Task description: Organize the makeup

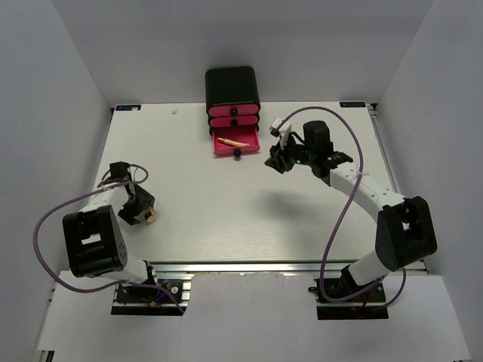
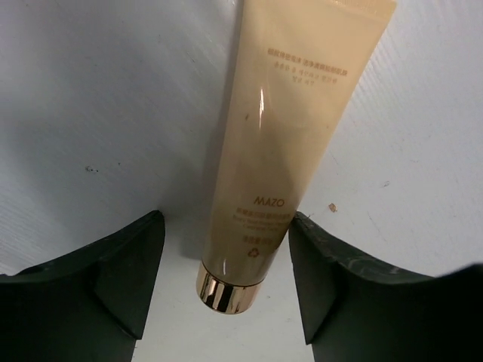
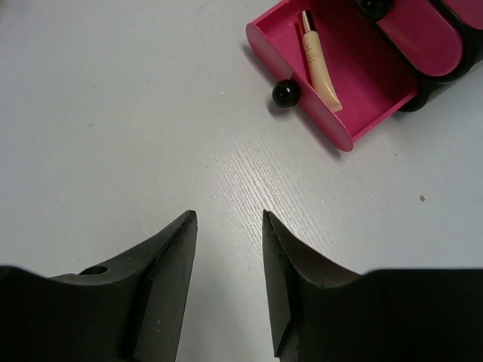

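The left arm is folded back close to its base, elbow raised, with the left gripper (image 1: 142,210) low over the table (image 1: 226,204) near the left edge. In the left wrist view its fingers (image 2: 113,271) are spread and straddle the tan tube (image 2: 279,151), which lies flat on the table with its gold cap (image 2: 225,290) pointing toward the wrist. A clear gap shows between the tube and one finger. The other finger sits just beside the tube; whether it touches cannot be told.

The right arm reaches forward and inward from its base, forearm slanting toward the middle of the table, and the right gripper (image 1: 276,161) hangs just right of the open drawer (image 1: 249,143). Its fingers (image 3: 162,279) are parted by a narrow gap with nothing between them, only bare table below.

The black box (image 1: 232,87) stands at the far edge, its top two pink drawers pushed in and the bottom one pulled out. A beige stick (image 3: 318,60) lies slantwise inside the open drawer, with something slim and dark red beside it, too small to identify. The drawer's black knob (image 3: 286,93) faces the near edge of the table.
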### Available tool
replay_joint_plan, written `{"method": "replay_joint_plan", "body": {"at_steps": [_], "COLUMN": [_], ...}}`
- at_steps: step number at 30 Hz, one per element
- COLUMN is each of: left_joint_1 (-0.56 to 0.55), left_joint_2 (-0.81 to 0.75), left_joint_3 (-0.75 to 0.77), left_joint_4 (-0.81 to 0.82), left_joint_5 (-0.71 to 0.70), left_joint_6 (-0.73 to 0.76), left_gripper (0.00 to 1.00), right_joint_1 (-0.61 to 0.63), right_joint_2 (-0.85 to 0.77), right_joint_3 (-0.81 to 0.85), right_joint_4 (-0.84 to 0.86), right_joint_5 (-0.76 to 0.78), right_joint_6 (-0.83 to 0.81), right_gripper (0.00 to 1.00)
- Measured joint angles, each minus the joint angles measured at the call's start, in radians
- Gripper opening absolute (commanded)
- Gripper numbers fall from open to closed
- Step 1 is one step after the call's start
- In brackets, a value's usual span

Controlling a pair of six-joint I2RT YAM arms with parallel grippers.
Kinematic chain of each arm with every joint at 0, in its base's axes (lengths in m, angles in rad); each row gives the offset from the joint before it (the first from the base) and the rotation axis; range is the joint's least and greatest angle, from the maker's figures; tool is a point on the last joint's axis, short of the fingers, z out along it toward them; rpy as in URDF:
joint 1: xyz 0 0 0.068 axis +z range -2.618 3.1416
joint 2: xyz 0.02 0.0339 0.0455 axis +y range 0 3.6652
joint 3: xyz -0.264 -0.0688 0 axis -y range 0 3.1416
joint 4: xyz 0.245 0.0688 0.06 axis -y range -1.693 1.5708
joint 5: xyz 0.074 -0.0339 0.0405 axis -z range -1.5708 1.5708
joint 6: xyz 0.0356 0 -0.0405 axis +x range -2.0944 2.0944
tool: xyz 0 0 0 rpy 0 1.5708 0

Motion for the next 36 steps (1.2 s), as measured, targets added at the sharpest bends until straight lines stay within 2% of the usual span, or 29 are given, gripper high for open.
{"method": "replay_joint_plan", "body": {"at_steps": [2, 4, 5, 8, 13, 19, 22, 25, 31, 36], "left_joint_1": [0.000, 0.000, 0.000, 0.000, 0.000, -0.032, -0.112, -0.226, -0.458, -0.583], "left_joint_2": [0.018, 0.027, 0.031, 0.041, 0.036, -0.075, -0.163, -0.178, -0.027, 0.248], "left_joint_3": [0.011, 0.017, 0.018, 0.022, 0.022, -0.050, -0.088, -0.111, -0.148, 0.028], "left_joint_4": [0.000, 0.004, 0.008, 0.021, 0.043, 0.188, 0.335, 0.523, 0.932, 1.078], "left_joint_5": [-0.001, -0.002, -0.002, 0.000, 0.029, 0.204, 0.319, 0.398, 0.424, 0.368], "left_joint_6": [0.005, 0.011, 0.015, 0.024, 0.031, 0.000, -0.064, -0.171, -0.510, -0.729], "left_gripper": [0.70, 0.60, 0.48, 0.28, 0.16, 0.10, 0.09, 0.09, 0.09, 0.07], "right_joint_1": [-0.009, -0.021, -0.026, -0.039, -0.058, -0.104, -0.143, -0.170, -0.182, -0.194], "right_joint_2": [-0.001, -0.006, -0.011, -0.025, -0.035, -0.035, -0.035, -0.035, -0.040, -0.082], "right_joint_3": [0.000, 0.000, 0.000, 0.000, 0.000, 0.000, 0.000, 0.000, 0.000, -0.013], "right_joint_4": [0.000, 0.000, 0.000, 0.000, 0.000, 0.004, 0.010, 0.013, 0.014, 0.019], "right_joint_5": [-0.013, -0.025, -0.030, -0.040, -0.064, -0.133, -0.158, -0.167, -0.176, -0.177], "right_joint_6": [0.017, 0.026, 0.032, 0.053, 0.089, 0.138, 0.159, 0.172, 0.183, 0.202], "right_gripper": [0.46, 0.46, 0.46, 0.46, 0.48, 0.51, 0.52, 0.52, 0.52, 0.51]}}
